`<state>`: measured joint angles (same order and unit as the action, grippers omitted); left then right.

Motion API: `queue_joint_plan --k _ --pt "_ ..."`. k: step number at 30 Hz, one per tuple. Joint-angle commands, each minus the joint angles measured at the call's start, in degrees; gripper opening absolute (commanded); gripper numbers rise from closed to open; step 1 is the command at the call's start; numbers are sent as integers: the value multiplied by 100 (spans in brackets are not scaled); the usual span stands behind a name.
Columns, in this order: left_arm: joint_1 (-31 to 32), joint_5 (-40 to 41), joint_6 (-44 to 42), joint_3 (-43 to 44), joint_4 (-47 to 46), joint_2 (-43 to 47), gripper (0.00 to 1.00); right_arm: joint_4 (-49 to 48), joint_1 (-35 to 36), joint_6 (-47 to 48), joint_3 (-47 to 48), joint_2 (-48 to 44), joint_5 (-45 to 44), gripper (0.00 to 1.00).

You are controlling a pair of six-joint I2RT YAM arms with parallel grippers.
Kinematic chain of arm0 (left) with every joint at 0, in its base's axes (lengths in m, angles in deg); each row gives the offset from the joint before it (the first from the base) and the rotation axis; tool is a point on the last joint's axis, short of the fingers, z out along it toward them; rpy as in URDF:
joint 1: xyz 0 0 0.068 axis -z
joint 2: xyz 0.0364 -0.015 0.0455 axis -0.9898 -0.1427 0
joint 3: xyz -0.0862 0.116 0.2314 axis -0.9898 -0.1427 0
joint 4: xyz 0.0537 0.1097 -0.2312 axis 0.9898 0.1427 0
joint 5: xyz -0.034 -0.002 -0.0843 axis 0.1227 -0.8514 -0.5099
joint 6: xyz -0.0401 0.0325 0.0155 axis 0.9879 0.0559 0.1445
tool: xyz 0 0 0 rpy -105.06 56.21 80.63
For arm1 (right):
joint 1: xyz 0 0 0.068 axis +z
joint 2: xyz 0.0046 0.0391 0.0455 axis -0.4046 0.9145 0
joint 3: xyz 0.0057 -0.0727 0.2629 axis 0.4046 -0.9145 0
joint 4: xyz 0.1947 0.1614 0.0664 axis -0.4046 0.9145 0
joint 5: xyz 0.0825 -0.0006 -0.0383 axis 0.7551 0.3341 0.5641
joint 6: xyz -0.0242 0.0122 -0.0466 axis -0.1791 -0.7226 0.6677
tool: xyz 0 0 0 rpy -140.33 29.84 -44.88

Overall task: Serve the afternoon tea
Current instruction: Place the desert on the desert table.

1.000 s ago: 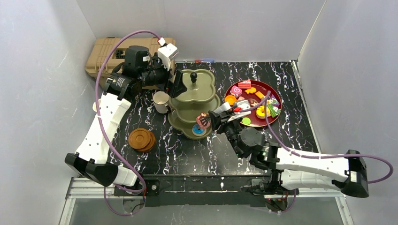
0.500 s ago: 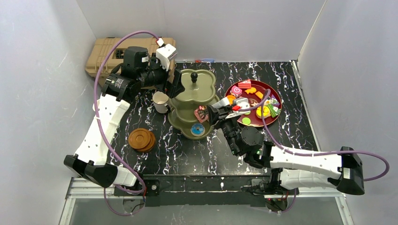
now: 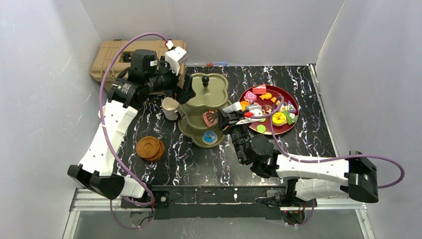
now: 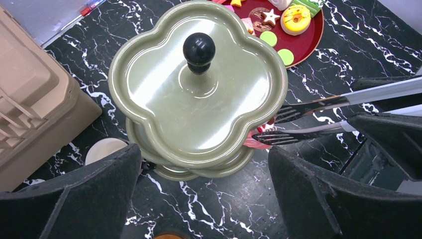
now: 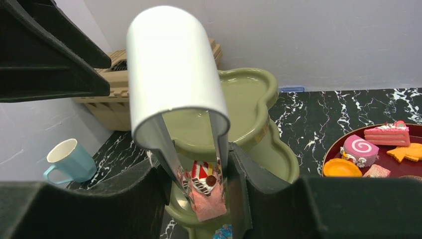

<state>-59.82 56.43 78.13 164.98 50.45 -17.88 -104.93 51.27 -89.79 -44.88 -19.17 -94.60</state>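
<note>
Had the left arm (image 3: 107, 134) bent up from lower left to upper left of the overhead view, left gripper (image 4: 203, 154) splayed wide and gripping nothing. Had the right arm (image 3: 308, 167) laid low from lower right toward centre, right gripper (image 3: 226, 119) partly closed, clamping white tongs (image 5: 171, 64).

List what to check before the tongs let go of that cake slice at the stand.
1. Right gripper clamped on the white tongs: ok.
2. Cake slice pinched in the tong tips: ok.
3. Slice tucked beneath the top tier of the olive-green stand: ok.
4. Slice resting on a lower tier: cannot tell.
5. Landing spot clear of the blue donut: ok.
6. Left gripper open, on the stand's far side from the tongs: ok.
</note>
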Motion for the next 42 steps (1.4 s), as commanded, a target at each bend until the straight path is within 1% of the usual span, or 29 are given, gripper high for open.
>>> queue_joint_plan --k 1,6,10,12,14,17,29,31,42 --pt "4 30 -29 14 70 258 98 -804 19 82 -68 72 -260 4" --pt "0 43 -57 28 75 279 98 -804 19 -22 -201 153 -356 11" --pt "1 36 -46 21 66 299 98 -883 19 -76 -299 208 -493 15" --pt "0 26 -43 18 63 295 98 -968 20 -76 -328 224 -537 20" --pt "0 32 -31 23 62 301 98 -1012 19 -27 -285 265 -550 29" --pt "0 40 -21 18 53 304 98 -1027 19 47 -180 336 -551 35" --pt "0 103 -41 46 44 306 98 -1109 19 82 -43 566 -429 48" --pt "0 113 -48 38 47 311 98 -1080 19 247 -24 549 -404 48" --pt "0 128 -47 49 44 317 98 -1058 10 524 93 397 -228 54"
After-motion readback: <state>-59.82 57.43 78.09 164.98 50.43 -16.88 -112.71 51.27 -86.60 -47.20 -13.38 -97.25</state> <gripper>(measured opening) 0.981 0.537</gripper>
